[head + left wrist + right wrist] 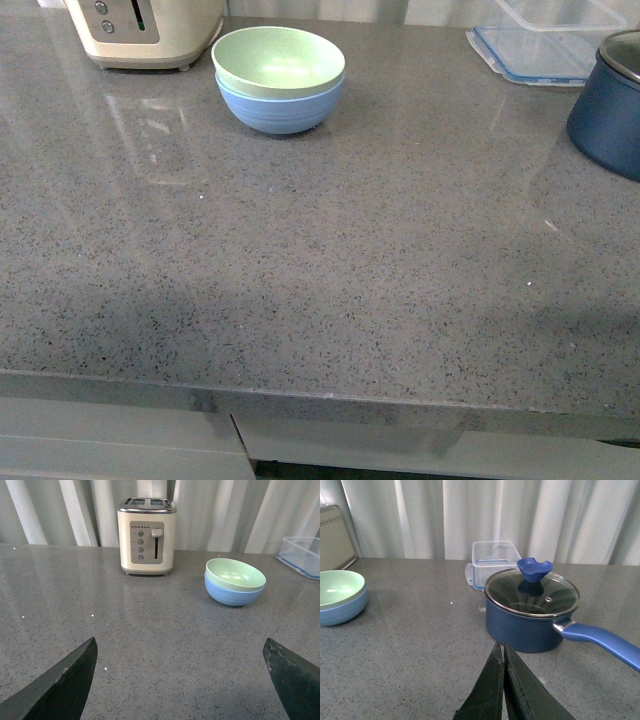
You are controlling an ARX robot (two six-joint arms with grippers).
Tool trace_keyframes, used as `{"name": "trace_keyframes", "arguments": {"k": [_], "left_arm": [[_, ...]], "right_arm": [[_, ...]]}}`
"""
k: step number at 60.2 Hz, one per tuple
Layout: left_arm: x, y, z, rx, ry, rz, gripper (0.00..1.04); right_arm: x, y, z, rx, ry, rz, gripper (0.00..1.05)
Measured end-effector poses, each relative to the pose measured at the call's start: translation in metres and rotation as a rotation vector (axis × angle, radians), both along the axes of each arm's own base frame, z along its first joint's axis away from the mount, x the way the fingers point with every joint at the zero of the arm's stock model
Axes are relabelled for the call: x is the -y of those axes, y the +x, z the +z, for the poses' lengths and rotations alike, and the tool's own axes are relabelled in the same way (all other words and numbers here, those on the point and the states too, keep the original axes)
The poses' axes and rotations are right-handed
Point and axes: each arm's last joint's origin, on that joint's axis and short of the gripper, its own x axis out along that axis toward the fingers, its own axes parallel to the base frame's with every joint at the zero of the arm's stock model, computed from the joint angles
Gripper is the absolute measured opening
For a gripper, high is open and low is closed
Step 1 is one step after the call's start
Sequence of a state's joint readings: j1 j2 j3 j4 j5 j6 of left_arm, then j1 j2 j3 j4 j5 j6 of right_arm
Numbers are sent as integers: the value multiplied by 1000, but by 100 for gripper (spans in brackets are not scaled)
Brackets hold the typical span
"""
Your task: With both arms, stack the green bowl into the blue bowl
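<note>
Left wrist view: left gripper (182, 680) spread wide, empty.

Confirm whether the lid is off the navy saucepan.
No. The glass lid with its blue knob sits closed on the navy saucepan in the right wrist view.

No readable text, brand, number or sign appeared in any view. The toaster (147, 536), upper middle of the left wrist frame, carried a row of small dark marks above its round buttons; these may have been printed labels, but they were too small and blurred to read. In the front view, upper left, its panel (122, 17) showed buttons without legible marking. The bowls, pot and container bore no visible lettering.
</note>
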State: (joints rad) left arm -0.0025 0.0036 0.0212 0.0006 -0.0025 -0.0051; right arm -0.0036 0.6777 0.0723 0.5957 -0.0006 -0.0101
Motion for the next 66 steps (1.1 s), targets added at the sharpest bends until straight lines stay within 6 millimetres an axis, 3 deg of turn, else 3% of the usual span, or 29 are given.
{"name": "trace_keyframes", "arguments": {"k": [20,66], "left_arm": [[0,0,0,0,0,0,98],[0,0,0,0,0,0,98]], "right_arm": [[0,-15,-13,2,0,0,1],[0,-37,-10,18,0,1,1]]}}
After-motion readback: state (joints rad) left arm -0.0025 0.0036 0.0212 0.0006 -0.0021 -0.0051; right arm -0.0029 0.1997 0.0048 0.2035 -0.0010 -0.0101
